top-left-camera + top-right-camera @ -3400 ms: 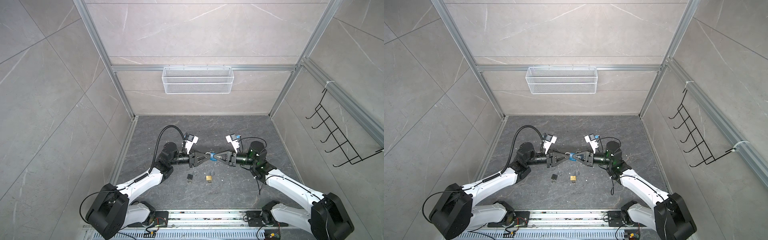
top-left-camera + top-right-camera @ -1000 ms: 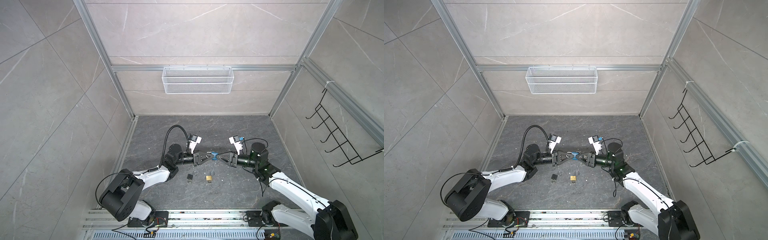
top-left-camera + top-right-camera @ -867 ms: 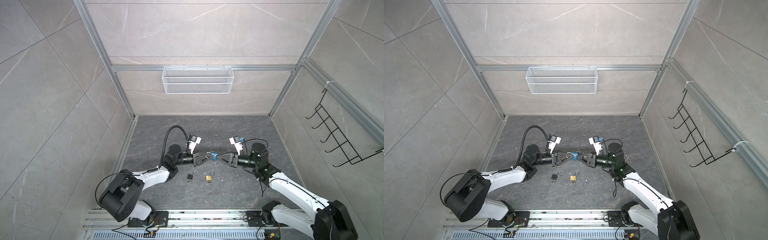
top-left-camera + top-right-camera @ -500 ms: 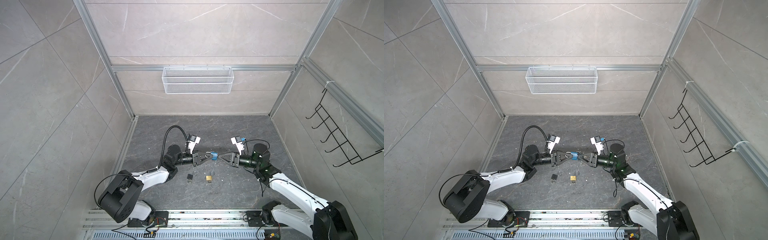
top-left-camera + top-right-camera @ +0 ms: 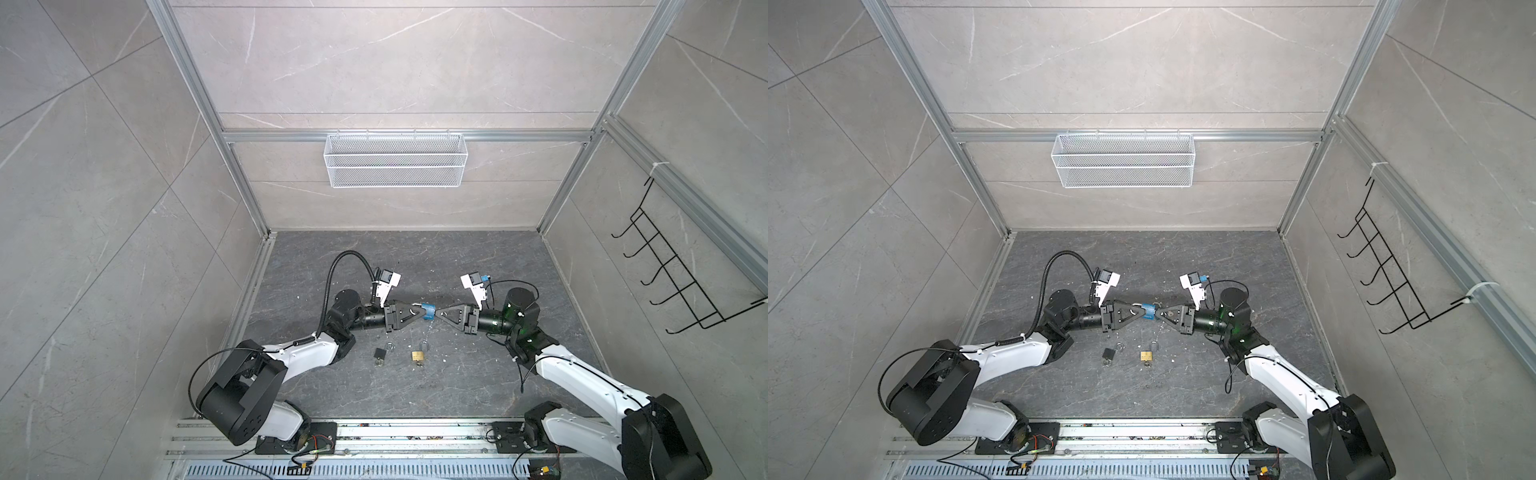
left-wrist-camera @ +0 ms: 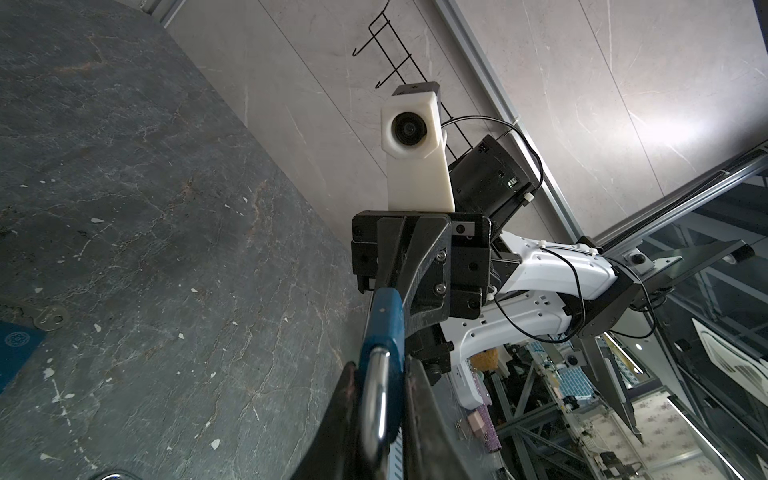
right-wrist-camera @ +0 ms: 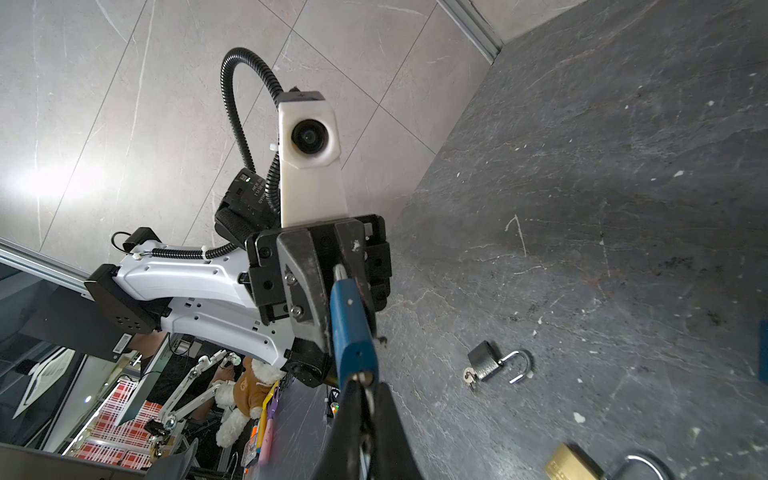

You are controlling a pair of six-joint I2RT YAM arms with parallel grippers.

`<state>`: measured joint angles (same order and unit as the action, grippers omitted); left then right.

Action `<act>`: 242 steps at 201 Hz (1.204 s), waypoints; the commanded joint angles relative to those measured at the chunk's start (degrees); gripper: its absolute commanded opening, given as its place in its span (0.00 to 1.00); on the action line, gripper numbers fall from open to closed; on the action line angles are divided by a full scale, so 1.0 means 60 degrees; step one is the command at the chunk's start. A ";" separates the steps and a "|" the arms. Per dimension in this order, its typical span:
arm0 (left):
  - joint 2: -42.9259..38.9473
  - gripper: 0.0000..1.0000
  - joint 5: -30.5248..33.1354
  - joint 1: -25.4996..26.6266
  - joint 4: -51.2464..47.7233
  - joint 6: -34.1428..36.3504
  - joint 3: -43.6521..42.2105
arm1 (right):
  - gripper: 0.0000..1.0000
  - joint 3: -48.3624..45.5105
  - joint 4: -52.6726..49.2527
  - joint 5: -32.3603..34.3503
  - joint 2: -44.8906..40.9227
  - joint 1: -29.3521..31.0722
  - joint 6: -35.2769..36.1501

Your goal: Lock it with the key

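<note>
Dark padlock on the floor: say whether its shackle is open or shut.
Open. In the right wrist view the dark padlock has one leg of its shackle ending clear of the body.

- We find the held padlock (image 5: 428, 311) raised off the surface (image 5: 415, 257), about midway across it, with the left hand (image 5: 419, 312) on its left and the right hand (image 5: 437, 312) on its right.
- Its shackle end sits inside the left hand; the key (image 7: 365, 379) at its opposite end sits between the right hand's fingertips.
- In front of it, nearer the arm bases, the left loose padlock (image 5: 379, 353) lies on the surface, and the right loose padlock (image 5: 417, 355) lies apart to its right.
- Behind everything, we see the wire basket (image 5: 395, 166) on the back wall and the hook rack (image 5: 681, 282) on the right wall.
</note>
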<state>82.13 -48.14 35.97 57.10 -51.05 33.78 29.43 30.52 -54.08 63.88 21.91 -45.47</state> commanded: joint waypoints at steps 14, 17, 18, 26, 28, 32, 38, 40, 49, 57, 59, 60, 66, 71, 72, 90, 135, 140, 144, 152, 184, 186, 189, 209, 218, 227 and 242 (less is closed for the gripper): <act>0.0023 0.00 0.0170 -0.0072 0.0803 0.0127 -0.0013 | 0.00 -0.0172 0.0428 -0.0258 -0.0182 -0.0106 -0.0123; 0.0012 0.00 0.0160 -0.0076 0.0809 0.0127 -0.0017 | 0.00 -0.0195 0.0445 -0.0251 -0.0194 -0.0122 -0.0133; 0.0010 0.00 0.0166 -0.0076 0.0802 0.0128 -0.0017 | 0.00 -0.0192 0.0455 -0.0255 -0.0190 -0.0122 -0.0137; -0.0004 0.00 0.0193 -0.0065 0.0809 0.0125 -0.0012 | 0.00 -0.0224 0.0567 -0.0271 -0.0187 -0.0136 -0.0188; -0.0006 0.00 0.0199 -0.0070 0.0810 0.0128 -0.0018 | 0.00 -0.0238 0.0604 -0.0283 -0.0191 -0.0147 -0.0197; -0.0017 0.00 0.0205 -0.0087 0.0805 0.0123 -0.0016 | 0.00 -0.0254 0.0677 -0.0300 -0.0174 -0.0150 -0.0231; -0.0030 0.00 0.0225 -0.0089 0.0809 0.0130 -0.0014 | 0.00 -0.0287 0.0773 -0.0309 -0.0173 -0.0178 -0.0278; -0.0034 0.00 0.0222 -0.0090 0.0799 0.0133 -0.0014 | 0.00 -0.0312 0.0805 -0.0326 -0.0173 -0.0180 -0.0292; -0.0064 0.00 0.0257 -0.0116 0.0802 0.0115 -0.0040 | 0.00 -0.0343 0.0905 -0.0357 -0.0158 -0.0216 -0.0329; -0.0086 0.00 0.0299 -0.0142 0.0837 0.0126 -0.0063 | 0.00 -0.0399 0.1028 -0.0401 -0.0172 -0.0241 -0.0385; -0.0092 0.00 0.0310 -0.0148 0.0839 0.0110 -0.0063 | 0.00 -0.0420 0.1063 -0.0396 -0.0172 -0.0250 -0.0396; -0.0093 0.00 0.0314 -0.0149 0.0847 0.0112 -0.0071 | 0.00 -0.0422 0.1071 -0.0401 -0.0172 -0.0259 -0.0400; -0.0108 0.00 0.0322 -0.0177 0.0872 0.0100 -0.0113 | 0.00 -0.0452 0.1118 -0.0404 -0.0186 -0.0275 -0.0418; -0.0109 0.00 0.0349 -0.0207 0.0940 0.0051 -0.0145 | 0.00 -0.0487 0.1158 -0.0440 -0.0198 -0.0294 -0.0433; -0.0109 0.00 0.0356 -0.0207 0.0963 0.0046 -0.0155 | 0.00 -0.0484 0.1163 -0.0445 -0.0200 -0.0296 -0.0433; -0.0108 0.00 0.0369 -0.0373 0.1234 -0.0129 -0.0281 | 0.00 -0.0598 0.1331 -0.0517 -0.0256 -0.0370 -0.0503; -0.0291 0.00 0.0430 -0.0692 0.1556 -0.0369 -0.0513 | 0.00 -0.0844 0.1556 -0.0666 -0.0286 -0.0574 -0.0580; -0.0323 0.00 0.0455 -0.0719 0.1593 -0.0377 -0.0530 | 0.00 -0.0866 0.1597 -0.0689 -0.0278 -0.0587 -0.0595; -0.0348 0.00 0.0467 -0.0749 0.1619 -0.0382 -0.0554 | 0.00 -0.0875 0.1640 -0.0697 -0.0261 -0.0597 -0.0602; -0.0392 0.00 0.0482 -0.0782 0.1617 -0.0379 -0.0576 | 0.00 -0.0905 0.1653 -0.0698 -0.0263 -0.0610 -0.0610; -0.0229 0.00 0.0307 -0.0750 0.1484 -0.0301 -0.0307 | 0.00 -0.0785 0.1710 -0.0697 -0.0060 -0.0619 -0.0576; -0.0190 0.00 0.0268 -0.0732 0.1502 -0.0308 -0.0282 | 0.00 -0.0773 0.1739 -0.0698 -0.0023 -0.0620 -0.0590; -0.0139 0.00 0.0178 -0.0706 0.1567 -0.0312 -0.0239 | 0.00 -0.0756 0.1783 -0.0712 0.0016 -0.0620 -0.0627; 0.0227 0.00 -0.0291 -0.0509 0.1722 -0.0383 0.0043 | 0.00 -0.0579 0.1942 -0.0729 0.0225 -0.0625 -0.0741; 0.0358 0.00 -0.0408 -0.0392 0.1697 -0.0349 0.0160 | 0.00 -0.0487 0.1918 -0.0728 0.0285 -0.0616 -0.0743; 0.0466 0.00 -0.0539 -0.0261 0.1619 -0.0298 0.0261 | 0.00 -0.0387 0.1893 -0.0745 0.0344 -0.0615 -0.0727; 0.0606 0.01 -0.0802 -0.0097 0.1427 -0.0200 0.0483 | 0.00 -0.0216 0.1793 -0.0784 0.0455 -0.0620 -0.0674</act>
<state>85.12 -51.09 35.94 61.82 -53.54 33.34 25.54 40.16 -58.57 65.87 19.53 -48.93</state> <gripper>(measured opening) 0.162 0.075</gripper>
